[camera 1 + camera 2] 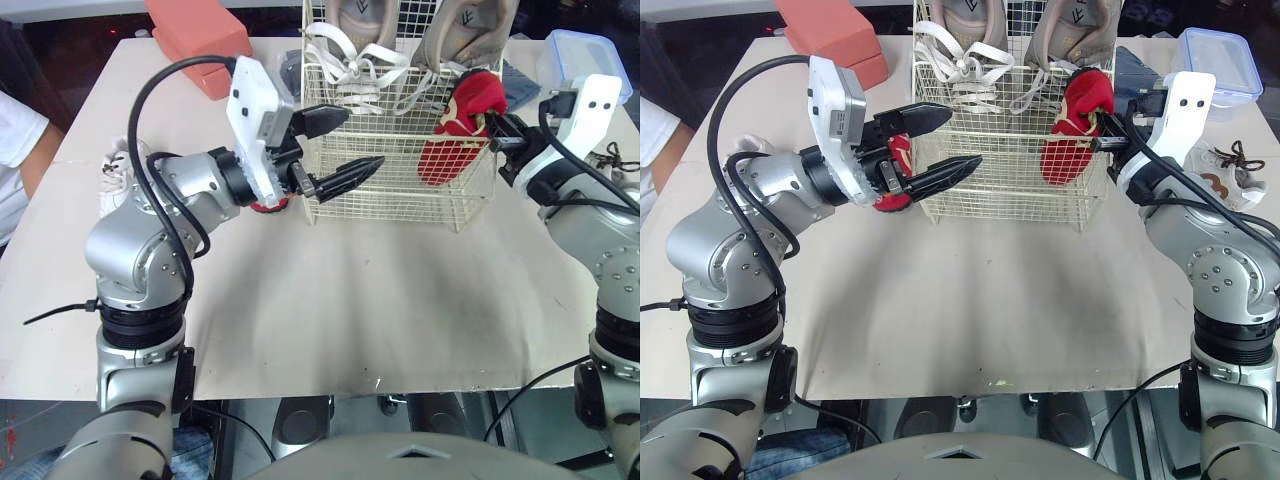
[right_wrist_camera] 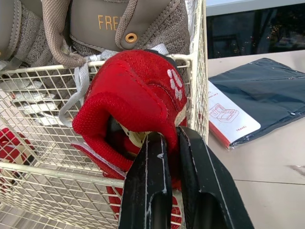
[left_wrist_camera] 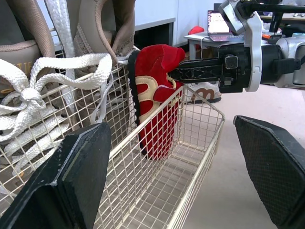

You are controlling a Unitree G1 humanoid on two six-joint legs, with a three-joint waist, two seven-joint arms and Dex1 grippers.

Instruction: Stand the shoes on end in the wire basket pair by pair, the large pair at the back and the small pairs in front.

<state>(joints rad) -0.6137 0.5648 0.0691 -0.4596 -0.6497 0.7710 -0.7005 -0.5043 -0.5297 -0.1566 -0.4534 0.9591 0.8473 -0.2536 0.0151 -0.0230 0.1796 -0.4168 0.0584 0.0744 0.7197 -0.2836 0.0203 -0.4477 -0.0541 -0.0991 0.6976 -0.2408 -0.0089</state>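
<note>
In the front right corner of the wire basket (image 1: 390, 205), the right gripper (image 1: 497, 130) is clamped on a small red shoe (image 1: 460, 125).
It should lower the shoe until its tip meets the mesh floor, upright before the large beige shoes (image 1: 350, 20), then let go. The left gripper (image 1: 362, 138) hangs open by the basket's left end, near another red shoe (image 1: 890, 203) on the surface (image 1: 350, 310).

I've got the head cameras looking forward and down over the table (image 1: 350, 300) at the wire basket (image 1: 380, 205). Both wrist cameras sit close against that basket, facing in from opposite ends and sharing the red shoe (image 3: 155, 109).
</note>
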